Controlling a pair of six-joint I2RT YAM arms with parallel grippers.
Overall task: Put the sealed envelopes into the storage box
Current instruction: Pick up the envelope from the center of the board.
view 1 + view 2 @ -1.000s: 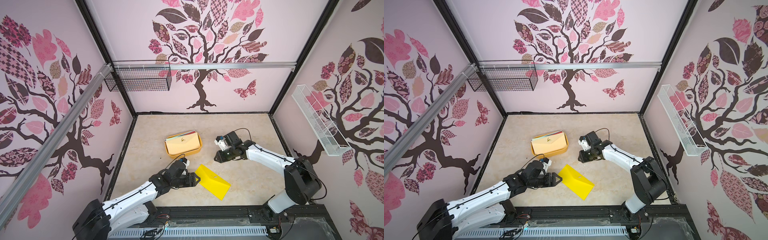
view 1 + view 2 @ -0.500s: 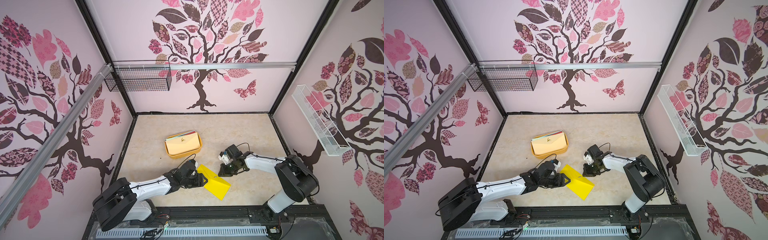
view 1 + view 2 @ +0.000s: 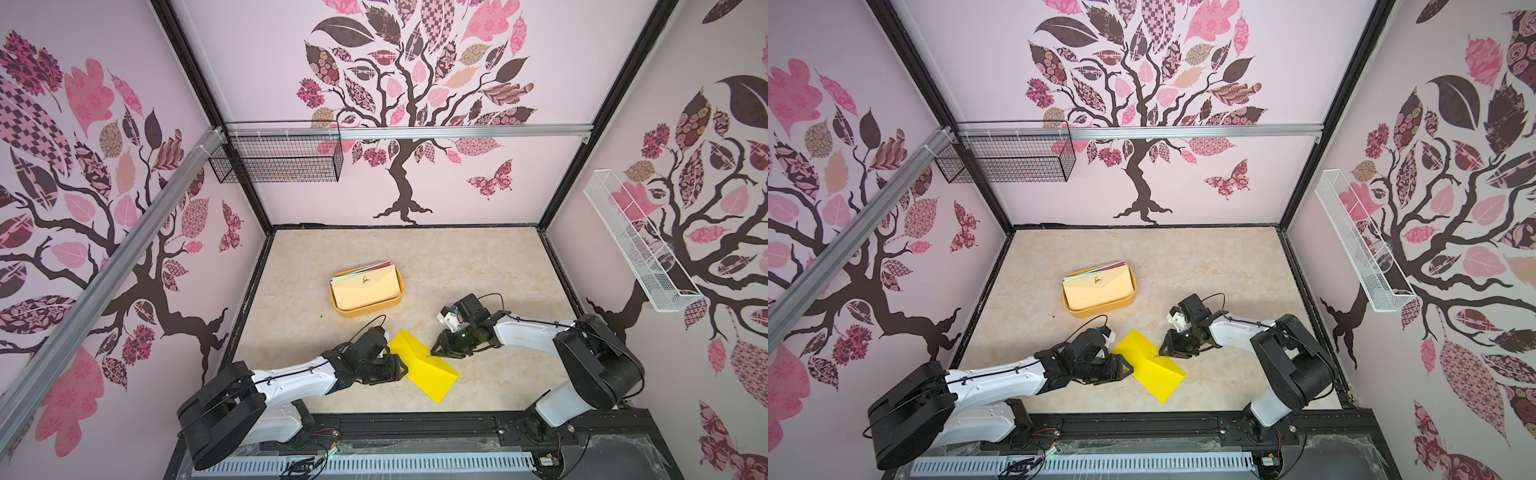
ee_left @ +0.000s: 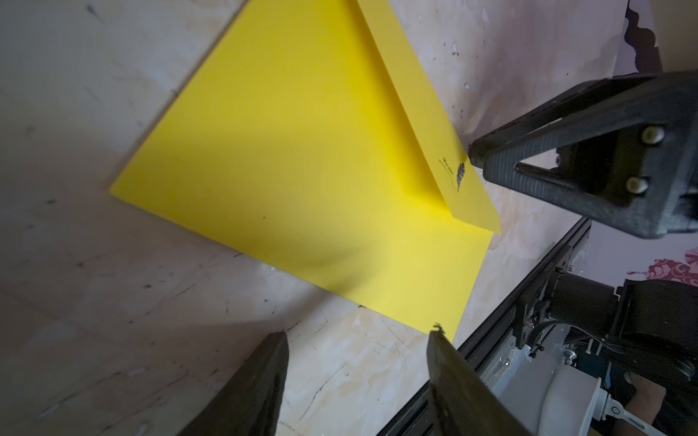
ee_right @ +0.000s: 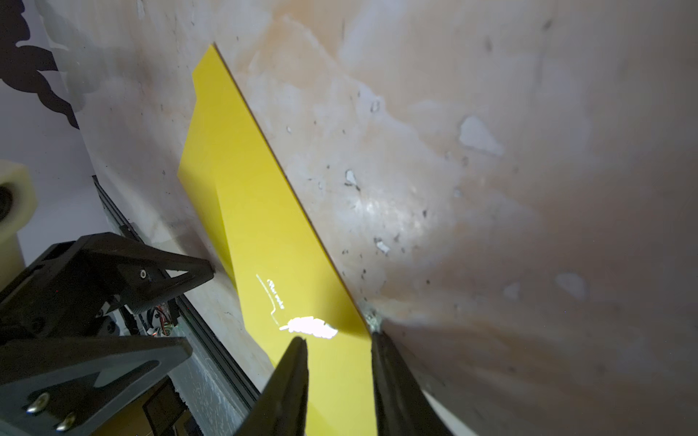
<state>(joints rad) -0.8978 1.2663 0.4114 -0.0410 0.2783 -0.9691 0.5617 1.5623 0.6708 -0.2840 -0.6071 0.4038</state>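
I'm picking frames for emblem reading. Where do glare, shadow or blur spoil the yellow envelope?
Right wrist view: glare blows out the emblem on the yellow envelope. Left wrist view: emblem legible, shadow crosses the envelope, near fingers blurred. Both top views: evenly lit.

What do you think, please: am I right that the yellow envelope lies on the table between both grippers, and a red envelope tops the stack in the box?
No: both top views show a cream envelope, not a red one, topping the stack in the box. The yellow envelope does lie on the table between the left gripper and right gripper.
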